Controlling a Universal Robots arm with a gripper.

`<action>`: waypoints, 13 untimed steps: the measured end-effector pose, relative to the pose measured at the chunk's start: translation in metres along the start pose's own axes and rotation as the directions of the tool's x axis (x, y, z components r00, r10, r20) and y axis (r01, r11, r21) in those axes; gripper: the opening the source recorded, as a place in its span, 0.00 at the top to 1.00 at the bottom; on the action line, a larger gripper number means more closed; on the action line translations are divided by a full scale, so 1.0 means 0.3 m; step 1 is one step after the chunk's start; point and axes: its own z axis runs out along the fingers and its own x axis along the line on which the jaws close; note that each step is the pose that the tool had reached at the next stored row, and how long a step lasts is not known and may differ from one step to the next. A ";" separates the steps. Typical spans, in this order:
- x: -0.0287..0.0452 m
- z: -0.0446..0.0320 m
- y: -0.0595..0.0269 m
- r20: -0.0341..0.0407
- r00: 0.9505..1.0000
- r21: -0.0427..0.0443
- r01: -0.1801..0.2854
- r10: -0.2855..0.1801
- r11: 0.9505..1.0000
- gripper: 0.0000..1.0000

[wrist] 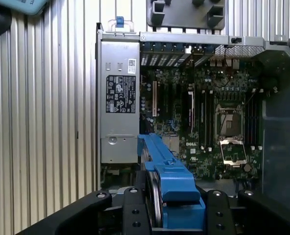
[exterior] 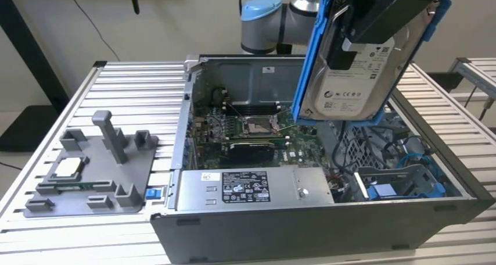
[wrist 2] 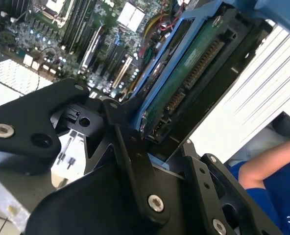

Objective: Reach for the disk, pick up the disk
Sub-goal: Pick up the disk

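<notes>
The disk [exterior: 352,82], a silver hard drive with a white label and blue rails, hangs tilted on edge above the open computer case [exterior: 310,230]. My gripper [exterior: 352,44] is shut on the disk, with one black finger lying across its labelled face. In the second wrist view the disk [wrist 2: 184,73] shows its green circuit board and connector between the black fingers [wrist 2: 130,147]. In the first wrist view its blue rail [wrist: 170,181] runs out from the gripper [wrist: 172,208], high over the motherboard.
Inside the case lie the motherboard [exterior: 248,131], a grey power supply [exterior: 248,186] and a blue bracket [exterior: 384,192]. A grey fixture plate [exterior: 93,172] holding a small silver chip [exterior: 68,167] sits at the exterior view's left on the slatted table [exterior: 132,85]. A person's arm [wrist 2: 272,164] is nearby.
</notes>
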 end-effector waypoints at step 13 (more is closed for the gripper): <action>0.014 0.002 -0.143 0.000 1.000 0.000 0.000 0.000 1.000 1.00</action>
